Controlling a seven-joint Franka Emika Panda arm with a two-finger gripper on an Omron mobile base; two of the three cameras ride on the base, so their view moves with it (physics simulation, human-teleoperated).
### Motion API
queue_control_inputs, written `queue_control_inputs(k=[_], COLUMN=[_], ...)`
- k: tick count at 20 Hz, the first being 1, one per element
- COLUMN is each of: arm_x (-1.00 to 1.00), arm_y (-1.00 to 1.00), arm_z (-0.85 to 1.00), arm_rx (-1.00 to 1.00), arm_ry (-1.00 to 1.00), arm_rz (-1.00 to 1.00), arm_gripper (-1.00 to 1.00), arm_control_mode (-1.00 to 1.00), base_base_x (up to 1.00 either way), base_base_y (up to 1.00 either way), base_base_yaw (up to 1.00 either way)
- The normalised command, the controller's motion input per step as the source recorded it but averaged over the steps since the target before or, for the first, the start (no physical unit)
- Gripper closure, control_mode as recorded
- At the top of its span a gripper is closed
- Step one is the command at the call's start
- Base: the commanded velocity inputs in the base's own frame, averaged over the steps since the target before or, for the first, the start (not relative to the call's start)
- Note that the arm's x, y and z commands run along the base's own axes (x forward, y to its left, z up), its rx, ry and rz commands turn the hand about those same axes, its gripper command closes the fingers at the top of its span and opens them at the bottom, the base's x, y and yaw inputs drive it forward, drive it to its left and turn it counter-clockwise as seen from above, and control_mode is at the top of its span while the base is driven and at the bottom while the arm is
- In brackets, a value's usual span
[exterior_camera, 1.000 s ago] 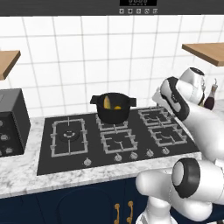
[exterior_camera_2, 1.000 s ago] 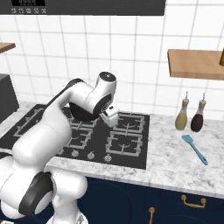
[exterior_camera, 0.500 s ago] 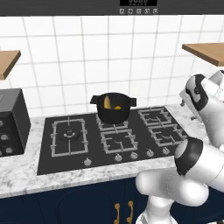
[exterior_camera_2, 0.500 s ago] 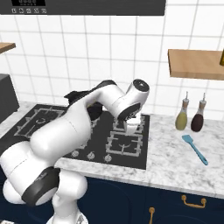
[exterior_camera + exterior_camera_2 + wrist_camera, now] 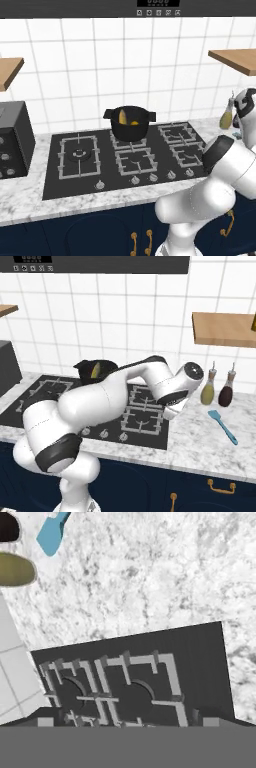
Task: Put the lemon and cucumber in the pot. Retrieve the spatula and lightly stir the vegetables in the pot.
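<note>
Because the spatula (image 5: 222,426) lies flat on the marble counter (image 5: 200,443), with its thin handle running toward the counter's edge, a grab from above could pinch too shallow and skid it away, or strike the stone. The two bottles (image 5: 208,391) just behind its blade could also be knocked over if the approach swings wide. The arm reaches low and far to the right, past the hob's (image 5: 125,157) right edge, its hand short of the spatula and angled down at the counter. The jaws stand wide open, holding nothing. The pot (image 5: 129,122) sits on a back burner, with the lemon (image 5: 134,123) and cucumber (image 5: 122,118) already inside.
</note>
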Motion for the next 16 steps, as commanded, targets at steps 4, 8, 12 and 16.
queue_control_inputs(k=[4,8,12,16], arm_x=[0.06,0.07,0.00,0.00], arm_y=[-0.88,-0.80,-0.82,-0.74], arm_z=[-0.29,-0.16,-0.16,-0.06], arm_rx=[0.06,0.12,0.16,0.22], arm_ry=[0.03,0.02,0.01,0.00], arm_rz=[-0.30,-0.14,-0.12,-0.14], arm_gripper=[-1.00,-1.00,-1.00,-1.00], arm_control_mode=[-1.00,-1.00,-1.00,-1.00], base_base_x=[0.00,0.00,0.00,0.00], base_base_y=[0.00,0.00,0.00,0.00], base_base_yaw=[0.00,0.00,0.00,0.00])
